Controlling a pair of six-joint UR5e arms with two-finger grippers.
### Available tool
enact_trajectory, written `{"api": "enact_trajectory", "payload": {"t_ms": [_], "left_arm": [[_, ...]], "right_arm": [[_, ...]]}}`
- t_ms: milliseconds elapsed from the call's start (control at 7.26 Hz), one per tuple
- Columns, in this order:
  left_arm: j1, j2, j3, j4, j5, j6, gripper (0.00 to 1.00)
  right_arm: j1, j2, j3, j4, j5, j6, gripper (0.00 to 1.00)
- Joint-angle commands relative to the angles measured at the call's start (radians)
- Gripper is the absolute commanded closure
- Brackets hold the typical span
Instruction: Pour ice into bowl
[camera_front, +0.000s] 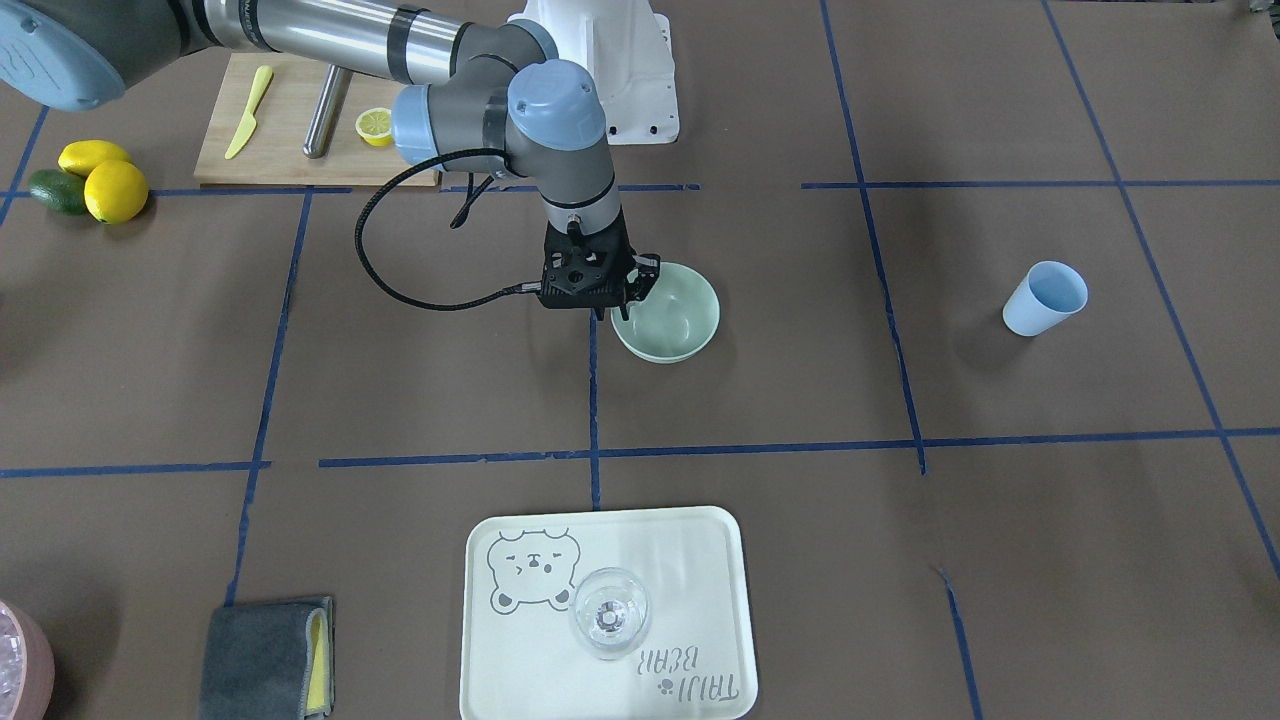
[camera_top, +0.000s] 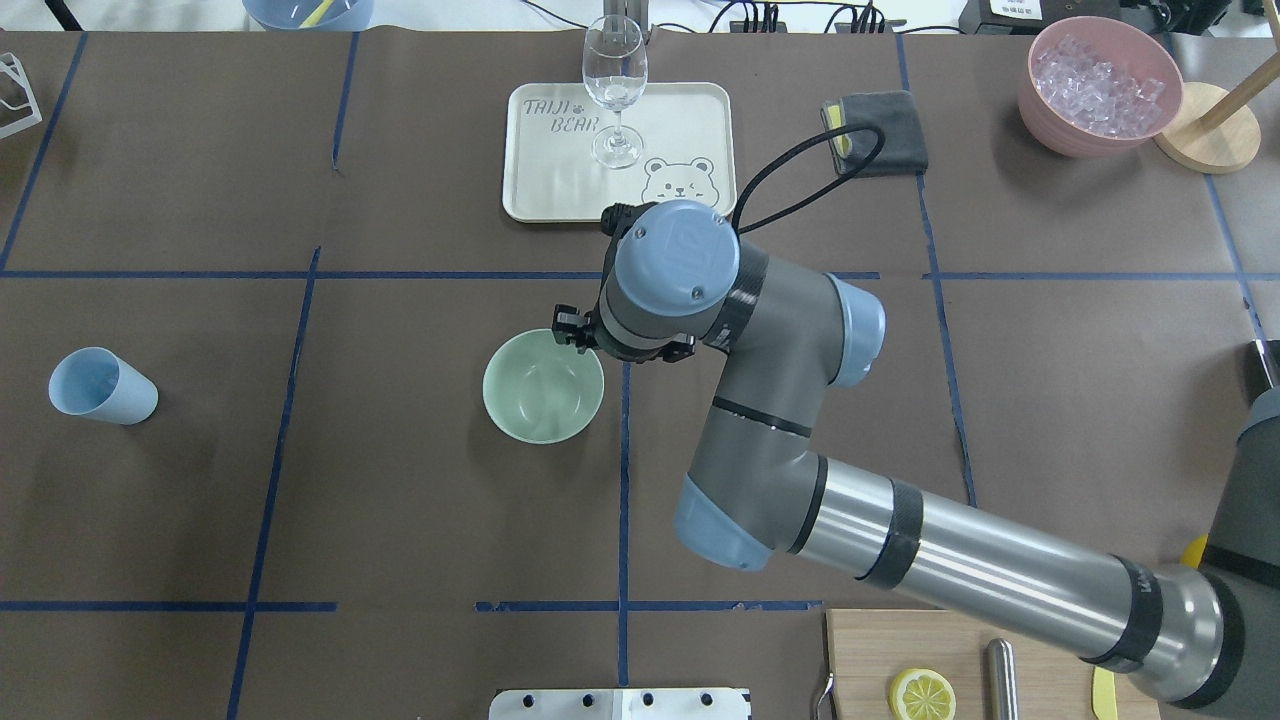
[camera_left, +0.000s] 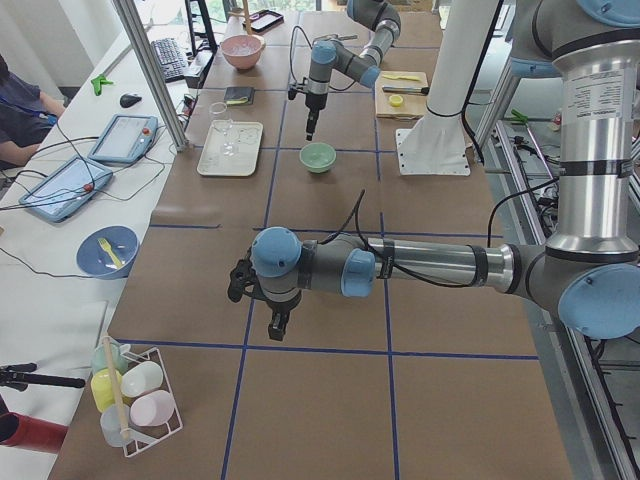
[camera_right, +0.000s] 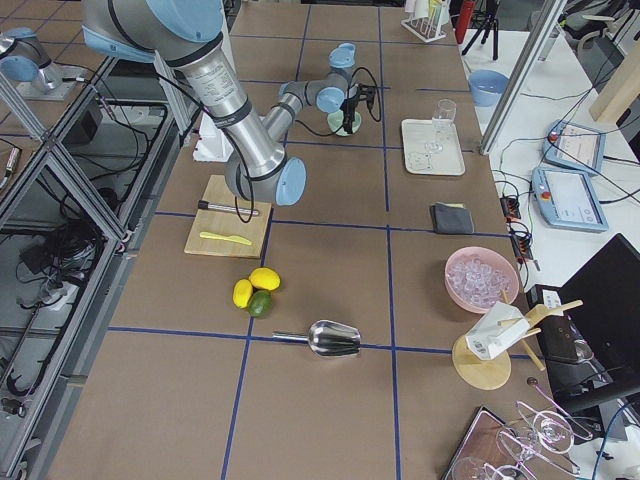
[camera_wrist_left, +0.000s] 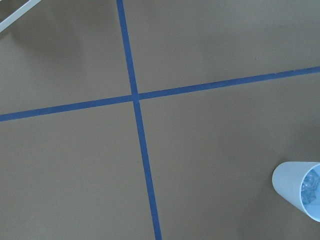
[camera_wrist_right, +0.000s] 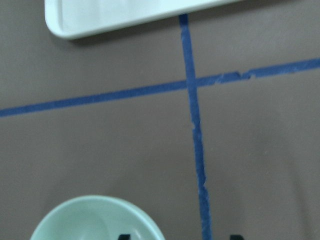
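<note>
The pale mint-green bowl (camera_front: 665, 312) (camera_top: 543, 386) (camera_wrist_right: 97, 220) stands near the table's middle with nothing visible inside it. My right gripper (camera_front: 612, 305) (camera_wrist_right: 180, 237) hangs open just above the bowl's rim, on the side toward the tray. In the right wrist view its two fingertips (camera_wrist_right: 124, 236) show far apart at the bottom edge. The ice (camera_wrist_left: 311, 189) lies in a light blue cup (camera_wrist_left: 299, 191) (camera_top: 100, 386) far off on the robot's left. My left gripper (camera_left: 278, 322) hovers well above the table and shows only in the exterior left view, so I cannot tell its state.
A cream tray (camera_top: 530, 190) with a wine glass (camera_top: 614, 90) sits beyond the bowl. A grey cloth (camera_top: 880, 125) and a pink container of ice pieces (camera_top: 1100, 80) lie at the far right. A cutting board (camera_front: 290, 150), lemons (camera_front: 115, 190) and a metal scoop (camera_right: 330, 338) are on the robot's right.
</note>
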Motion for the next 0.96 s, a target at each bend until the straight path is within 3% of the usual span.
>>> {"api": "enact_trajectory", "payload": {"t_ms": [0,276,551,827], "left_arm": [[0.0,-0.012,-0.019,0.0,0.013,0.001,0.0],[0.003,-0.012,-0.021,-0.088,0.264,-0.003,0.0],[0.003,-0.013,-0.029,-0.097,0.256,-0.046,0.0],[0.003,-0.012,-0.009,-0.258,0.215,-0.045,0.0]], "right_arm": [[0.235,-0.102,0.098,-0.067,0.231,-0.203,0.0],[0.453,-0.239,0.135,-0.144,0.369,-0.598,0.0],[0.64,-0.372,0.108,-0.164,0.426,-0.98,0.0],[0.801,-0.472,0.045,-0.241,0.437,-1.388,0.0]]}}
